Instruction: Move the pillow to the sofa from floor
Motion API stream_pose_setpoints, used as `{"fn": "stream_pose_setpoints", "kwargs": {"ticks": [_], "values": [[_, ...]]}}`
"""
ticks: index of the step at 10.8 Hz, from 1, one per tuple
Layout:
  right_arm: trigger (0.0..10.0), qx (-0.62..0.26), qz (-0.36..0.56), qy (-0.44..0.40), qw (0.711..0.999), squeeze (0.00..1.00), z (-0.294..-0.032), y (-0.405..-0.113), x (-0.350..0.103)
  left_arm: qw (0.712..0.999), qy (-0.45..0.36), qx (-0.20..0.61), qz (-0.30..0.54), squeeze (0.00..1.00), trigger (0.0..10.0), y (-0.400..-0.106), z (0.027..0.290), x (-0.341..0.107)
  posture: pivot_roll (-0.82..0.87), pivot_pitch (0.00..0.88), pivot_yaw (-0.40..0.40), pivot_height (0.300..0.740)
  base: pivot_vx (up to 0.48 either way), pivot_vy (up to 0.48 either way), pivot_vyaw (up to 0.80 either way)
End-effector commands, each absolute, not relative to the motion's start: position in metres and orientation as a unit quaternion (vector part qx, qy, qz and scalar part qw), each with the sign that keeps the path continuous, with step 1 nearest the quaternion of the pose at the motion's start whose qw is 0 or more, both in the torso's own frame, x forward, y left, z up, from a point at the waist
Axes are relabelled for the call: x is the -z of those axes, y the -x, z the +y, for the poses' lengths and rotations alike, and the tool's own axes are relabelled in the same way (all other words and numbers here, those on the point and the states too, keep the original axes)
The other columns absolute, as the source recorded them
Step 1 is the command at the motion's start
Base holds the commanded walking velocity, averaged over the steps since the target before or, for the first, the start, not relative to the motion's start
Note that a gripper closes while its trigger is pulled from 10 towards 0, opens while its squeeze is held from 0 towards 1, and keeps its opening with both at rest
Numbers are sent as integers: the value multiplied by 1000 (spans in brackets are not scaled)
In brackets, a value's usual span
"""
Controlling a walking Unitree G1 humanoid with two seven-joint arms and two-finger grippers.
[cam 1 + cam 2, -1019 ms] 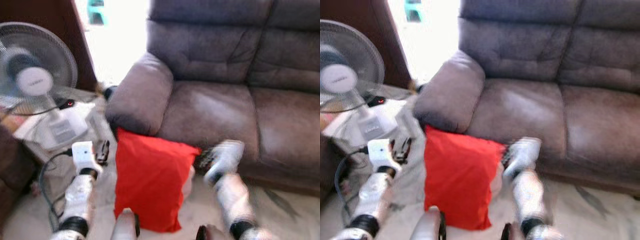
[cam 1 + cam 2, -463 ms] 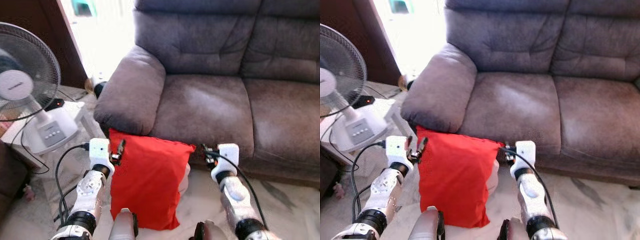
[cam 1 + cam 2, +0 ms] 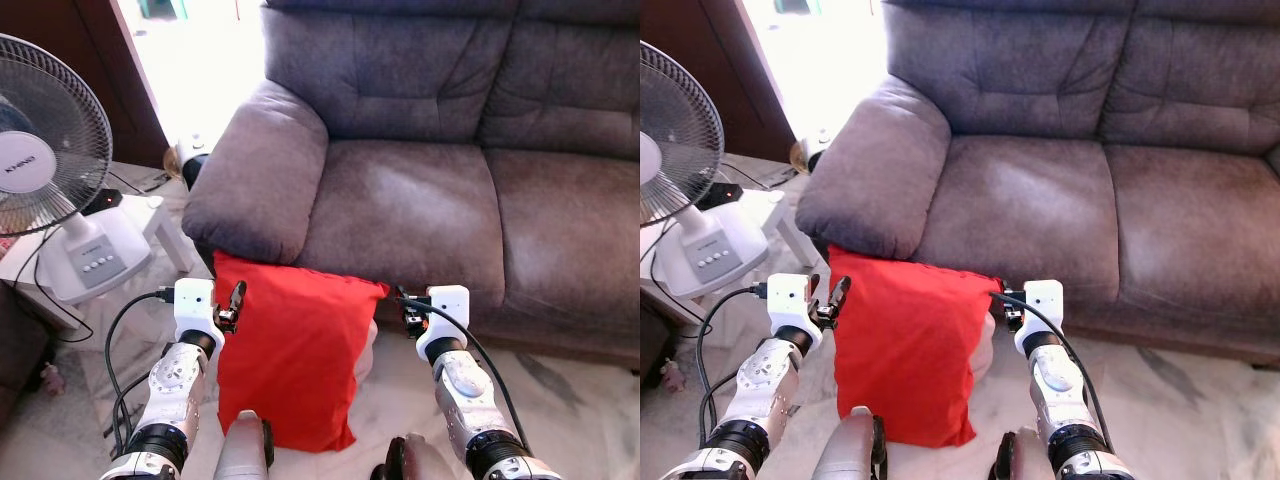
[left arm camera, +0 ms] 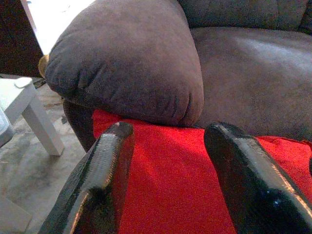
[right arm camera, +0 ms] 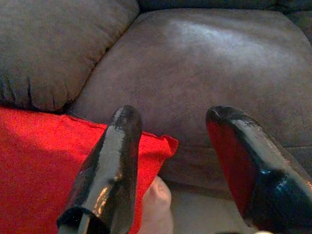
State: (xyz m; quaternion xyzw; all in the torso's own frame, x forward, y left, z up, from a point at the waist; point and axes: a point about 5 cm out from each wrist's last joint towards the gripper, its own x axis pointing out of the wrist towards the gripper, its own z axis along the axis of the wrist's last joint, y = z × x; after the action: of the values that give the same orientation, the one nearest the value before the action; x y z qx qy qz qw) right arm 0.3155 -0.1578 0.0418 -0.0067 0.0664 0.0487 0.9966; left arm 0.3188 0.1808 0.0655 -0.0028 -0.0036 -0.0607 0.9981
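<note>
My left gripper (image 3: 238, 297) sits just beside the pillow's upper left corner, fingers spread, and in its wrist view the red cloth runs between and under both fingers (image 4: 100, 170) with nothing pinched. My right gripper (image 3: 403, 305) is at the upper right corner, also spread; one finger overlaps the red corner point in its wrist view, the other hangs over the sofa's seat front, so that corner's tip reaches to about the middle of its gap. The pillow (image 3: 290, 360) stands on the floor (image 3: 570, 400) on its short edge, long axis upright and tilted a little, its top edge leaning against the sofa (image 3: 420, 200) under the armrest (image 3: 255, 180). So the pillow lies between my two grippers, top edge roughly level with both, and the seat is straight ahead and above it. I judge the left is the better placed, already over cloth; the right needs to shift inward over more cloth before closing. Something pale shows behind the pillow's right edge; I cannot tell what it is. A fan (image 3: 45, 140) stands well off to my left.
</note>
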Motion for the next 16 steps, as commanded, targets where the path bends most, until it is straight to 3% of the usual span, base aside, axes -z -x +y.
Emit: {"fn": "stream_pose_setpoints", "kwargs": {"ticks": [1,12,16], "values": [[10000,-56,80,6,995,0,-155,-313,-37,998,0,55,3,0,10000,-316,185,-63,132,208,17,605,0,0,0],[10000,-71,91,-2,993,0,-150,-311,-33,999,-3,40,-8,0,10000,-324,193,-74,138,213,21,597,0,0,0],[10000,-58,110,-43,991,0,-148,-325,-41,999,19,14,-31,0,10000,-332,202,-89,143,225,25,597,0,0,0]]}}
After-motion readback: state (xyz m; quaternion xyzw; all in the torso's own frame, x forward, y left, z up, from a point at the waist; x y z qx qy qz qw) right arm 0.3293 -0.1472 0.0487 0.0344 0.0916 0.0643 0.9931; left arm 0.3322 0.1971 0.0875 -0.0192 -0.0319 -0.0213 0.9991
